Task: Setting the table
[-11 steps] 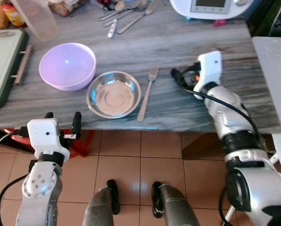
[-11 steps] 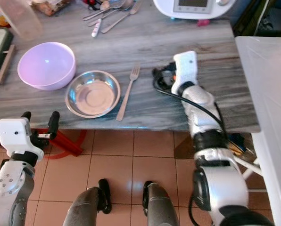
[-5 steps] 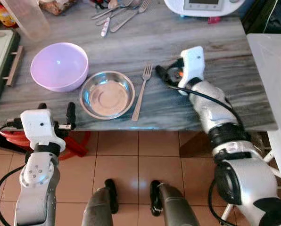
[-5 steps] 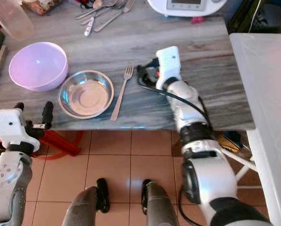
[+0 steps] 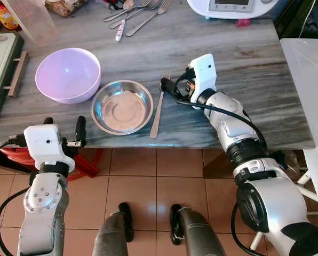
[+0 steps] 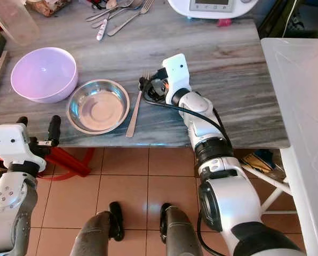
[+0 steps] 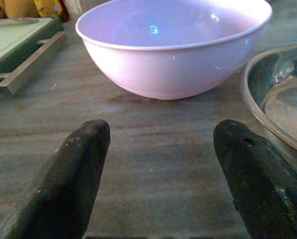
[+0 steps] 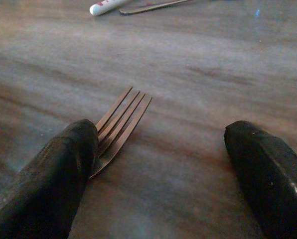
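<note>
Place setting partly laid: steel bowl (image 5: 122, 106) with fork (image 5: 158, 105) just beside it on the table (image 5: 265, 80). Right gripper (image 8: 158, 164), fingers spread, apparently touches the fork's tines. Left gripper (image 7: 158, 174) hangs spread at the table edge. Spare cutlery (image 5: 140, 13) remains unplaced.

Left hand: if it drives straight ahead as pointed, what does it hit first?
Probably the lilac bowl: it sits centred between the open fingers of the left hand, over bare tabletop. The steel bowl lies off to one side, likely missed.
</note>
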### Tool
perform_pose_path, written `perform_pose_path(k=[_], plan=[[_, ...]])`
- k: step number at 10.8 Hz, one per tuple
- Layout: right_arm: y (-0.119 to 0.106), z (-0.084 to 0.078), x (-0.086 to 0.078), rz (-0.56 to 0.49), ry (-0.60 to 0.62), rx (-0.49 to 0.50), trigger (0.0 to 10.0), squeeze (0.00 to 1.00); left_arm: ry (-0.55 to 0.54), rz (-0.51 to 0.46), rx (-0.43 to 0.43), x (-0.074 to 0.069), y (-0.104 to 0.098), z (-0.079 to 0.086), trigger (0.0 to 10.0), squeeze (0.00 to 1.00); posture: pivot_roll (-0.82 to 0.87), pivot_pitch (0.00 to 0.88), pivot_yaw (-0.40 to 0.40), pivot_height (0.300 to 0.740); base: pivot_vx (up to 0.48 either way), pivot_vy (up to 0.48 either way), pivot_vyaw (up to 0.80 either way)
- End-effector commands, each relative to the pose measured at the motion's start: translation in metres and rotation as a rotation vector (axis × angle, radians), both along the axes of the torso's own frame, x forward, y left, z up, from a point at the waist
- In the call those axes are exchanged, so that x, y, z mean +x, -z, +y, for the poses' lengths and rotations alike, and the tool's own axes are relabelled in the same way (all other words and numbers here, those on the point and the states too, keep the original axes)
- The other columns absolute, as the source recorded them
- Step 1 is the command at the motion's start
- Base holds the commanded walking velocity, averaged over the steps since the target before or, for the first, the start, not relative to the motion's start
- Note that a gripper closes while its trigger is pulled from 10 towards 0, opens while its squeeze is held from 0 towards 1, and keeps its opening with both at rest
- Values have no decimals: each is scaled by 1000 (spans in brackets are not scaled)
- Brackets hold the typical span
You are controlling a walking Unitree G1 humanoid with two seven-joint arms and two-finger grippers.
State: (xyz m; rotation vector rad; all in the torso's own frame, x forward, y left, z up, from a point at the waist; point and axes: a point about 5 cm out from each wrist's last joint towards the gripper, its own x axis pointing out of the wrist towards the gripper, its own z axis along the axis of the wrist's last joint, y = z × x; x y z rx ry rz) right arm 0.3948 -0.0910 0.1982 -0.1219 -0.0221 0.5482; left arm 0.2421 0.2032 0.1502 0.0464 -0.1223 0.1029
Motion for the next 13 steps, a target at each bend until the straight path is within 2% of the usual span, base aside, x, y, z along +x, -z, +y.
perform_pose_path(k=[1, 3, 5, 8, 10, 12, 13], plan=[[18, 13, -5, 81, -62, -21, 10000, 0, -17, 21, 2, -4, 6, 2, 10000, 0, 24, 318, 3, 740, 0, 0, 0], [13, 0, -5, 25, -17, -11, 10000, 0, -19, 19, 1, -4, 6, 2, 10000, 0, 23, 317, 1, 740, 0, 0, 0], [-6, -11, -8, -140, 24, 62, 10000, 0, -12, 16, -4, -1, 6, 0, 10000, 0, 15, 311, 5, 740, 0, 0, 0], [-19, -6, -14, -276, 22, 102, 10000, 0, -10, 8, -8, 1, 5, -1, 10000, 0, 20, 304, 7, 740, 0, 0, 0], [-26, -11, -18, -364, 68, 75, 10000, 0, -10, 2, -7, 0, 4, -1, 10000, 0, 25, 299, 7, 740, 0, 0, 0], [-31, -33, -25, -435, 198, 62, 10000, 0, -12, -3, -9, 1, 4, -1, 10000, 0, 26, 288, 5, 740, 0, 0, 0], [-28, -53, -32, -455, 308, 53, 10000, 0, -8, -6, -11, 2, 3, 0, 10000, 0, 19, 282, 8, 740, 0, 0, 0]])
